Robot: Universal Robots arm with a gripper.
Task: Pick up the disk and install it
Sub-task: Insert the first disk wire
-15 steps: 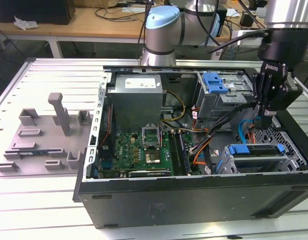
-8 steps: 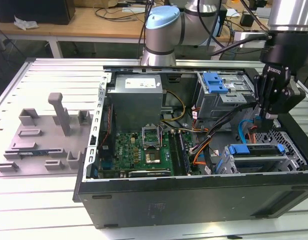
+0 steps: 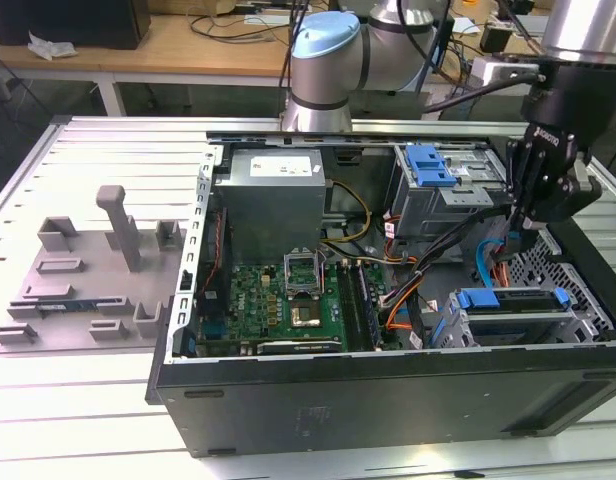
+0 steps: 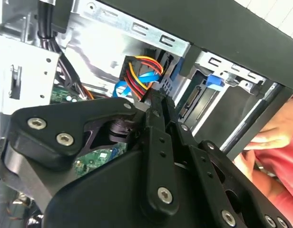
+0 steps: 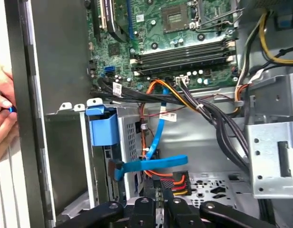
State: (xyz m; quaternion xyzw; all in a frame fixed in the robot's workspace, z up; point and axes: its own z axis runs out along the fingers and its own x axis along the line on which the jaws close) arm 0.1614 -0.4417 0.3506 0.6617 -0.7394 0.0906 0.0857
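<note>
Disk (image 3: 510,298) first: the silver drive in its bright blue frame lies flat in the drive cage (image 3: 518,328), at the near corner of the open computer case (image 3: 388,400) toward the exterior view's right. It looks seated there, though the cage walls hide how far in it sits.

The gripper (image 3: 520,232) hangs inside the case just above and beside the disk, apart from it. It is over the gap where a blue flat cable (image 5: 153,164) and a bundle of orange, red and yellow wires (image 4: 141,71) run. Both wrist views show its black fingers (image 4: 156,123) drawn close together, and something thin is gripped between them.

A person's hand (image 5: 1,111) is beyond the outer wall of the case, next to the drive cage.

The case lies on its side on a white slatted table (image 3: 88,430). Its green motherboard (image 3: 278,295) faces up, and the grey power supply (image 3: 273,195) sits behind the board. On the table at the exterior view's left, just beside the case, lies a grey fixture plate (image 3: 78,285) with upright posts.
</note>
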